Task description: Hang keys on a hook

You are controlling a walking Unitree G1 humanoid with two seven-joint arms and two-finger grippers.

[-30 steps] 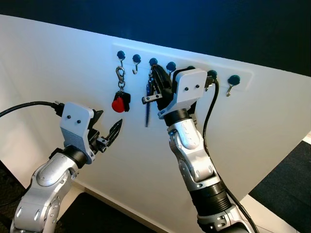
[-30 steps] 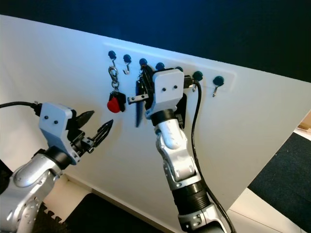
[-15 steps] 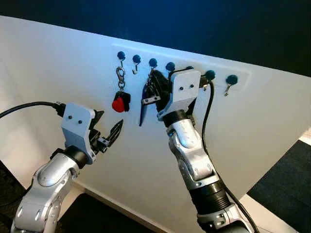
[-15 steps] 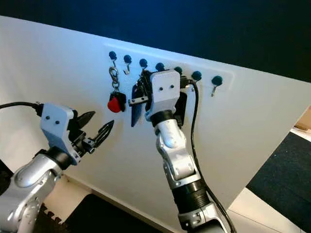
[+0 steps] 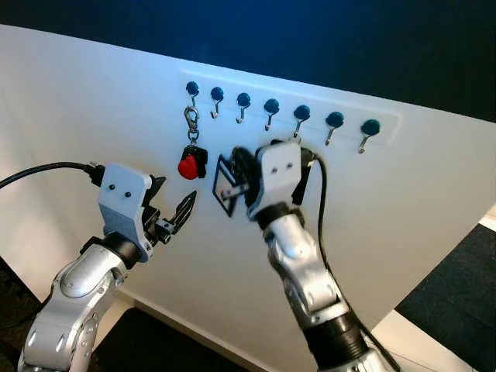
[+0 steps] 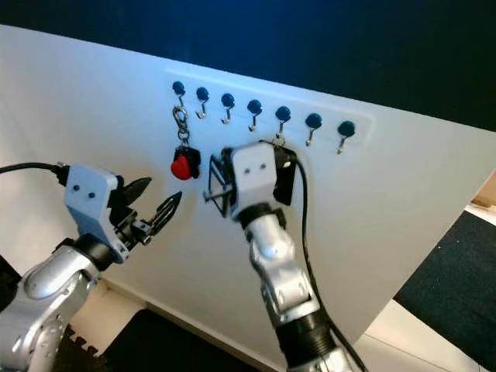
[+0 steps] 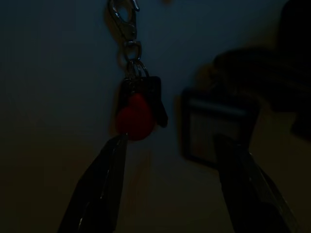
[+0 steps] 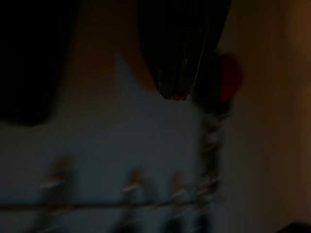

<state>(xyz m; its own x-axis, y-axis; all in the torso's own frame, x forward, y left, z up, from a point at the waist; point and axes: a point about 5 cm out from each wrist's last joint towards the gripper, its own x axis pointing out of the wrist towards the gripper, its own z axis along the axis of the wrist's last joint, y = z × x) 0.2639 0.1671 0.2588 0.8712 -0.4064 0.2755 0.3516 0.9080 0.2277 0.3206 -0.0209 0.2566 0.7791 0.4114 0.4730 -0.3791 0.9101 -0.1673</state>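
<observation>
the red key fob (image 5: 191, 165) hangs by its clasp from the leftmost hook (image 5: 193, 91). left gripper (image 5: 183, 211) hovers below, fingers apart and empty. right gripper (image 5: 231, 184) is blurred; cannot tell its grip.

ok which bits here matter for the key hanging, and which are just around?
Job: row of hooks; red-tagged keys hanging on the leftmost hook; right gripper below the hooks.
Around: left gripper, fingers open, idle; white wall; black cable.

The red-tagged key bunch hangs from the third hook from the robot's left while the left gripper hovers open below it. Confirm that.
Not quite. The red-tagged key bunch hangs from the first hook at the robot's left end of the hook rail, as the left eye view shows. The left gripper does hover open just below it.
</observation>
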